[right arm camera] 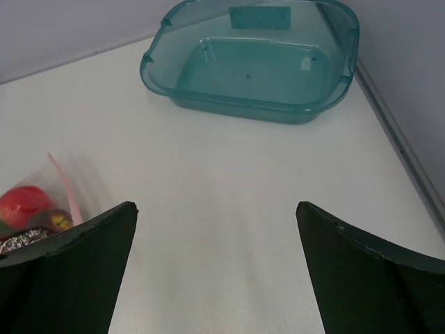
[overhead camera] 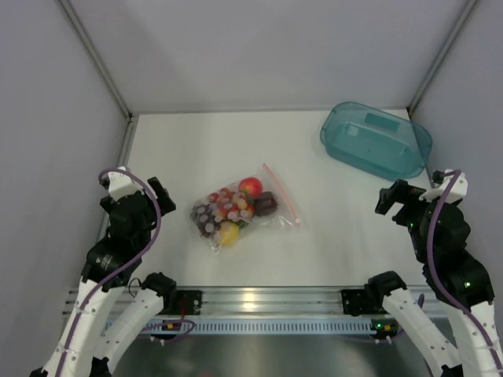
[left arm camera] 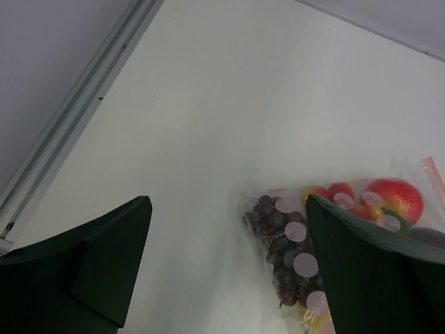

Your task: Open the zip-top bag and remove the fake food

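The clear zip-top bag (overhead camera: 255, 208) lies flat on the white table in the middle, its pink-red zip strip (overhead camera: 280, 194) on the right edge. Inside it are a red apple (overhead camera: 251, 187), a yellow lemon (overhead camera: 228, 232), a dark purple grape bunch (overhead camera: 206, 217) and small red berries. In the left wrist view the bag (left arm camera: 292, 243) shows grapes and the apple (left arm camera: 396, 200). In the right wrist view the apple (right arm camera: 24, 203) and strip (right arm camera: 62, 184) show at far left. My left gripper (overhead camera: 161, 192) is open and empty, left of the bag. My right gripper (overhead camera: 391, 198) is open and empty, far right of it.
A teal translucent tub (overhead camera: 376, 139) stands empty at the back right, also in the right wrist view (right arm camera: 254, 59). Grey walls with metal rails close the table on the left, back and right. An aluminium rail (overhead camera: 259, 300) runs along the near edge.
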`<state>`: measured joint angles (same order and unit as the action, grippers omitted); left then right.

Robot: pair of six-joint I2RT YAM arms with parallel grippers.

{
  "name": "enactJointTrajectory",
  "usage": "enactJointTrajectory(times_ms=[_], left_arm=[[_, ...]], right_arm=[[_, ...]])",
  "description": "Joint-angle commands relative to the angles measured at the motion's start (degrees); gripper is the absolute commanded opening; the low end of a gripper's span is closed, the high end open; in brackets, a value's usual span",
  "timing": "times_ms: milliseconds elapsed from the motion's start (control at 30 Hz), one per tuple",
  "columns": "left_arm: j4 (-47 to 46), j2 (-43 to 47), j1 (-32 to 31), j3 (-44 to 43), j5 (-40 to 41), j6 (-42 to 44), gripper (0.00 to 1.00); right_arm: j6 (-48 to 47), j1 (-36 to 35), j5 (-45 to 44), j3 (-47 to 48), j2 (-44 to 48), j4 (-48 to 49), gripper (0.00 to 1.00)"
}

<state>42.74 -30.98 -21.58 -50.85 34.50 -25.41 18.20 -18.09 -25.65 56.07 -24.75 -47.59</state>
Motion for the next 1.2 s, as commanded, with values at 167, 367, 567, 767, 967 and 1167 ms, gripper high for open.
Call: enactJointTrajectory(times_ms=[167, 367, 567, 767, 967, 1167], left_arm=[[-2.7, 0.9, -0.2, -0.6, -3.6, -1.5, 0.99], [-2.8, -6.0, -0.2, -4.0, -5.5, -2.4, 0.99], [-2.7, -19.6, -0.1, -11.3, -13.0, -4.7, 0.98], [-2.5, -36.3, -2.8, -19.3, -13.4, -7.0, 0.97], [1.7, -54.9, -13.8, -31.1, -0.9, -4.8, 0.97], [7.8, -72.5, -21.9, -43.2, 7.1, -2.6, 0.97]], right_arm=[[0.9, 0.6, -1.3, 1.8, 1.8, 1.2, 0.99], [1.5, 0.6, -1.5, 1.4, 0.5, 0.0, 0.99], [1.3, 0.6, 3.1, 0.5, -1.3, -0.8, 0.99], [1.8, 0.6, 4.9, -0.4, -0.9, -2.2, 0.99], [2.9, 0.6, 6.9, -0.5, 0.1, -2.9, 0.99], [3.5, 0.6, 9.6, -1.7, 0.5, -3.0, 0.99]])
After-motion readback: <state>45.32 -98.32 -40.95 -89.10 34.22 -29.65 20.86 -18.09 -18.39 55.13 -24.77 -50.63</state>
